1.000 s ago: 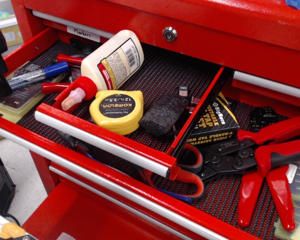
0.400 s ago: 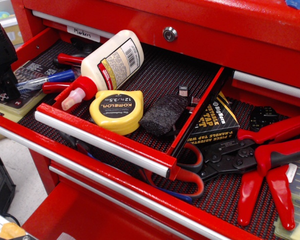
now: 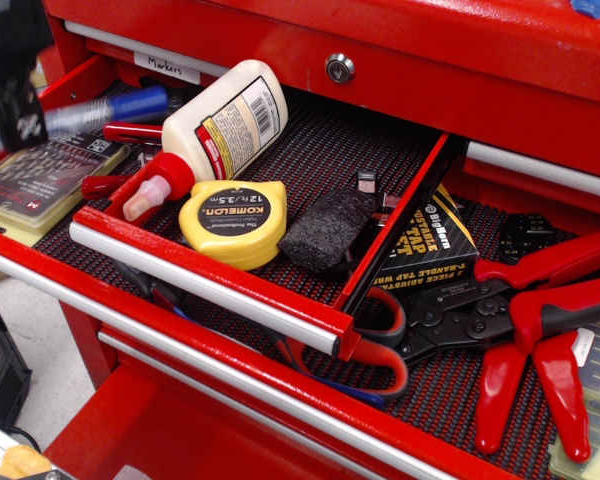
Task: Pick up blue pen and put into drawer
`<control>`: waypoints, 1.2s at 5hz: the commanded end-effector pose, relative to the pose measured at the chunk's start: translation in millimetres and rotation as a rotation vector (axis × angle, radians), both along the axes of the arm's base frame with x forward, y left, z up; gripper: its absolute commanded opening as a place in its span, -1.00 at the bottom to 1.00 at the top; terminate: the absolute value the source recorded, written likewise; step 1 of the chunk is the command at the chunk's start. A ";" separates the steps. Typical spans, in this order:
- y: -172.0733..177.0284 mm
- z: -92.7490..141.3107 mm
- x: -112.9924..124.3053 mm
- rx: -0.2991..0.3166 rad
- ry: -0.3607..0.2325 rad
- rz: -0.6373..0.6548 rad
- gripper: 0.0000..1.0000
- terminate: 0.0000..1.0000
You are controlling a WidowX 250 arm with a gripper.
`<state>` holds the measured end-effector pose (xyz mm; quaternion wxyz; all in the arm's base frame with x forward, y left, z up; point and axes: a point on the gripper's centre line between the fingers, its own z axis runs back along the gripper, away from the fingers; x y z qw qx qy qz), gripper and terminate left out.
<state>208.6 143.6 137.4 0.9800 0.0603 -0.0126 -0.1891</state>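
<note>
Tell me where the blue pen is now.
Upper left of the view: the pen is lifted in the gripper, just left of the glue bottle.

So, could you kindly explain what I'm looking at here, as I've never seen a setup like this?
One camera looks down at a red tool chest with its drawers pulled open. The dark, blurred shape at the upper left is the robot's gripper; it holds the blue pen lifted above the left side. In the small inner drawer lie a glue bottle, a yellow tape measure and a black sponge block. To the right are red-handled pliers.
</note>
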 end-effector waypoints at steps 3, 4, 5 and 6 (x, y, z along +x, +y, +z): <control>-107.6 53.3 44.5 0.049 -0.058 -0.210 1.00 -1.00; -107.6 53.3 44.5 0.049 -0.058 -0.210 1.00 -1.00; -107.6 53.3 44.5 0.049 -0.058 -0.210 1.00 -1.00; -107.6 53.3 44.5 0.049 -0.058 -0.210 1.00 1.00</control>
